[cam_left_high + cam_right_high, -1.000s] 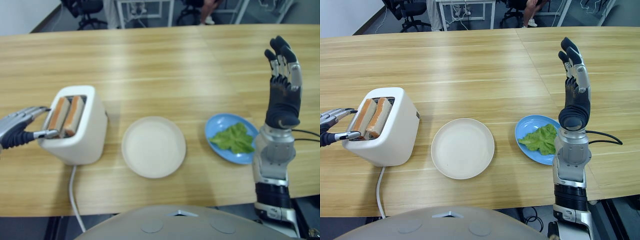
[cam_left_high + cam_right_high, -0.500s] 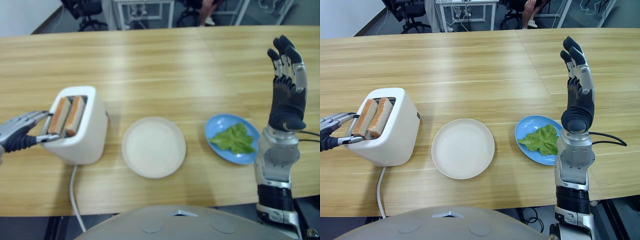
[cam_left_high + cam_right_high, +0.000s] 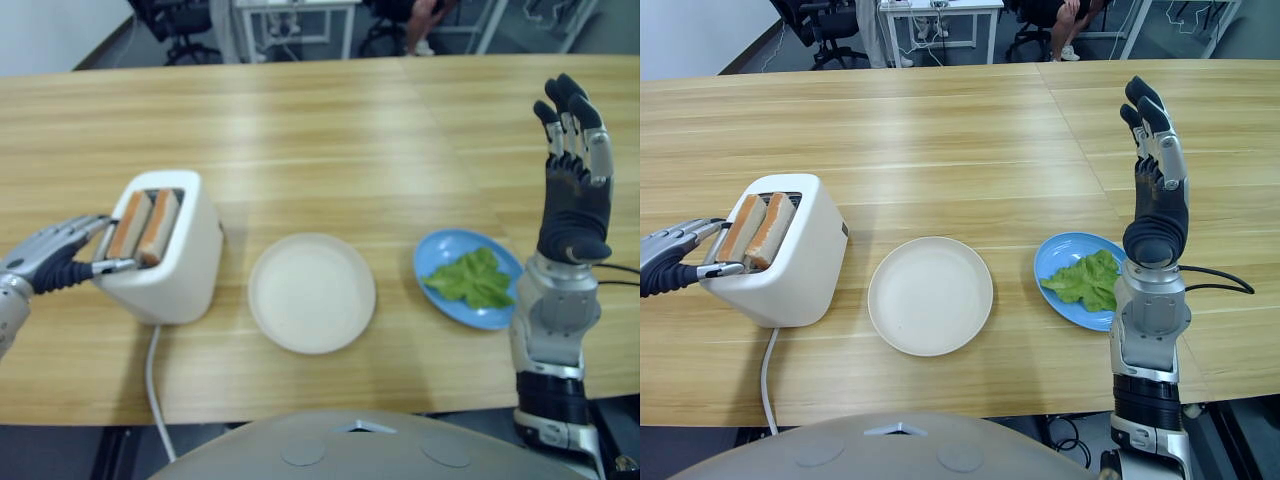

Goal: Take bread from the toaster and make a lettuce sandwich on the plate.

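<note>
Task barely begun. Far left: left hand (image 3: 48, 264) lies level with the top of the white toaster (image 3: 175, 275), fingers stretched out toward the left rim and thumb set apart beneath them, a gap between, nothing in its hold. The tips sit just beside the outer bread slice (image 3: 128, 222); actual contact with it cannot be made out. Second bread slice (image 3: 160, 226) stands next to the first, both upright in their slots and raised above the toaster top. Power cord (image 3: 151, 372) trails from the toaster to the near table edge. Centre: cream plate (image 3: 312, 293) lies bare on the wooden table (image 3: 300, 130), near the toaster's right side. Right of it: small blue dish (image 3: 430, 258) holds the lettuce (image 3: 472, 280), untouched. Far right: right hand (image 3: 572, 185) is raised upright above the table edge, fingers straight and spread, palm free. Judgement: no step completed. Remaining are both slices out of the toaster, one onto the plate, lettuce on it, second slice on top.
</note>
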### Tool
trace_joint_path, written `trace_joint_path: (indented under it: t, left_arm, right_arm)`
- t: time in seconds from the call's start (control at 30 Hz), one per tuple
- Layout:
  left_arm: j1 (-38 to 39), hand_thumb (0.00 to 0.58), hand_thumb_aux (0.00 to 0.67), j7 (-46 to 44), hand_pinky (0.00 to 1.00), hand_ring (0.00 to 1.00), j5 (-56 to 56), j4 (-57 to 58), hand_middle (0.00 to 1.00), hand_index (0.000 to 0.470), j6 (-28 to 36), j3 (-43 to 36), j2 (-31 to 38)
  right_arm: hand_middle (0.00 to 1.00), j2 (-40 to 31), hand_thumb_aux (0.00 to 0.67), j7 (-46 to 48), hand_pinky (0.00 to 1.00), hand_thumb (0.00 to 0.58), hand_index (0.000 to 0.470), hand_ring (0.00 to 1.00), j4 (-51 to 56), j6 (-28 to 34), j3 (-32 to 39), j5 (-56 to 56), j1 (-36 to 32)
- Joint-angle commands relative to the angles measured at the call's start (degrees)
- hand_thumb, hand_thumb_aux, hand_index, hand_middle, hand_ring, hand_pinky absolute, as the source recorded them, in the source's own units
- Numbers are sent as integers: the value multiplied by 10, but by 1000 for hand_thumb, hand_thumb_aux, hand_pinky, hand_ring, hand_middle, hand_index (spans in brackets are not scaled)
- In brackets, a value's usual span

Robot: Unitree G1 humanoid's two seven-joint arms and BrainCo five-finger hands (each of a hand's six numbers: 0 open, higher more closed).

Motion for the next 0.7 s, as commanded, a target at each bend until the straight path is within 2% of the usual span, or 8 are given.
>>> trace_joint_path:
  t: [0.03,0.3,0.33,0.37,0.4,0.7]
  left_arm:
    - [1,0,0,-10,0,0,8,5,0,0,13,-26,-5]
    - [4,0,0,-9,0,0,22,4,0,0,31,-47,-3]
    - [3,205,131,-9,0,0,25,4,0,90,33,-52,-3]
    - [2,205,131,-8,0,0,27,2,0,90,36,-57,-5]
    - [0,580,670,-11,0,0,24,-1,0,460,39,-62,-8]
    - [-9,580,670,-19,0,0,14,-1,0,460,50,-94,-11]
  right_arm:
    - [0,-1,0,3,0,0,0,0,-6,1,-9,-1,3]
    - [0,0,0,2,0,0,0,0,-6,-1,-8,-5,5]
    - [0,0,0,2,0,0,0,0,-6,-1,-8,-5,5]
    - [0,0,0,2,0,0,0,0,-5,-2,-9,-6,5]
    - [0,0,0,2,0,0,0,0,-5,-3,-9,-5,6]
    - [0,0,0,1,0,0,0,0,-5,-7,-16,-2,12]
